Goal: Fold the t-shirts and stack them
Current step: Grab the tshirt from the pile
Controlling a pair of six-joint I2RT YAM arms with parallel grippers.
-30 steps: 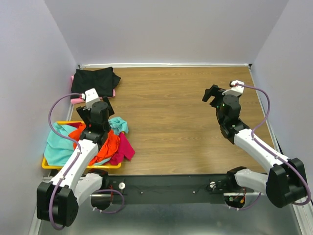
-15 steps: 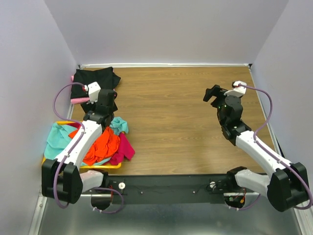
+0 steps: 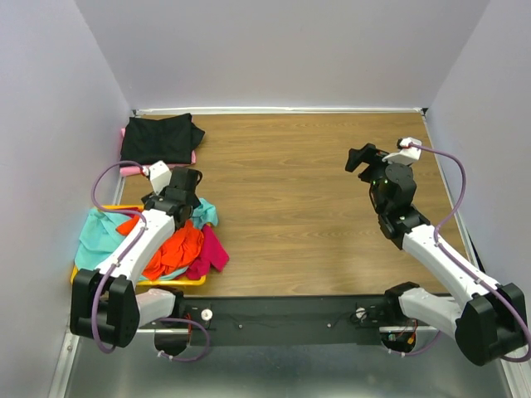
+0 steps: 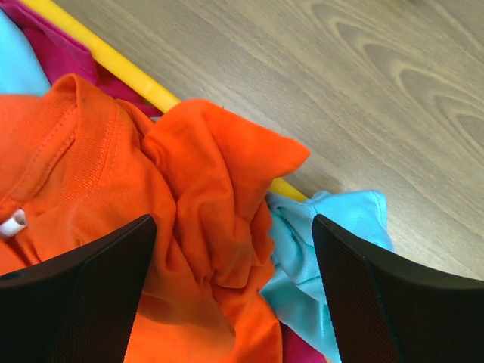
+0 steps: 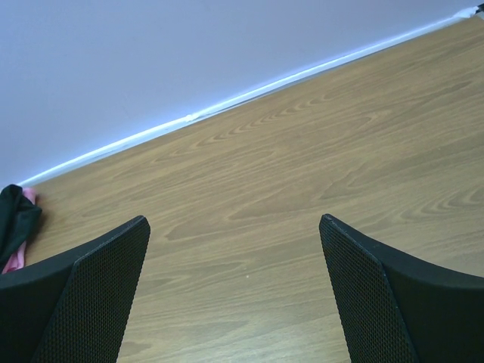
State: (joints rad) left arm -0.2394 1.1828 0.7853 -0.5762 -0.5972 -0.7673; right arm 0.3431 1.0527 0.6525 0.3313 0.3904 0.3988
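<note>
I see the orange shirt crumpled on top of the heap in the yellow tray, at the near left of the wooden table. It shows no clear long axis – only one folded corner points over the tray rim toward the bare wood, and the ribbed collar lies at the opposite side. The cloth looks soft and matte, with stitched seams. The left gripper hangs over it, jaws wide apart, clamping nothing. A teal shirt and a magenta shirt spill over the smooth plastic rim. The black shirt lies at the far left corner on a pale pink shirt. The right gripper is well apart, over bare wood grain – jaws also wide apart
</note>
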